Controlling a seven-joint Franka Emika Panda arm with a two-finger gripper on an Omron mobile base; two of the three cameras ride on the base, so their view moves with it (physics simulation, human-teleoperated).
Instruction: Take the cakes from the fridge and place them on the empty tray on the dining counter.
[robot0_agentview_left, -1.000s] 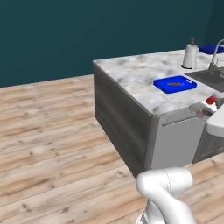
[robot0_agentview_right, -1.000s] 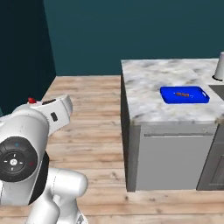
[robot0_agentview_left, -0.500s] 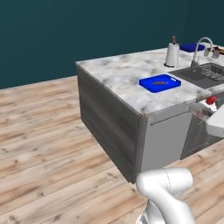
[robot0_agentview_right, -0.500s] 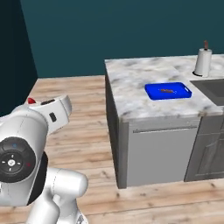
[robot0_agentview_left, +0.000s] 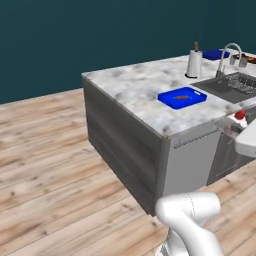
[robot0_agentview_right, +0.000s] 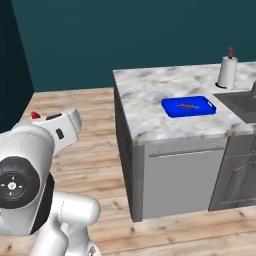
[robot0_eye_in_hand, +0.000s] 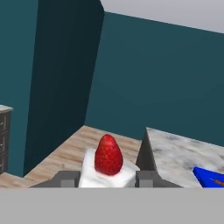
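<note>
Tray (robot0_agentview_left: 182, 97) sits on the marble table (robot0_agentview_left: 135, 87) in the left base view, short of the paper towel roll (robot0_agentview_left: 194, 63). Right base view: something small and brown already lies in it. Hand view: claw (robot0_eye_in_hand: 107, 178) clamped on the white cake (robot0_eye_in_hand: 107, 168) by its flanks; looks soft and squashy, so I'd keep the squeeze gentle.

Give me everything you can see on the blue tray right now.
The blue tray is a bright blue rounded rectangle with a raised rim and lip handles at both ends, plastic-looking. It lies flat on the marble dining counter, close to its near edge and beside the sink. A small flat brown piece already lies inside it, around the middle; the rest of its floor is bare. Nothing else touches it. Its corner also shows in the hand view.
</note>
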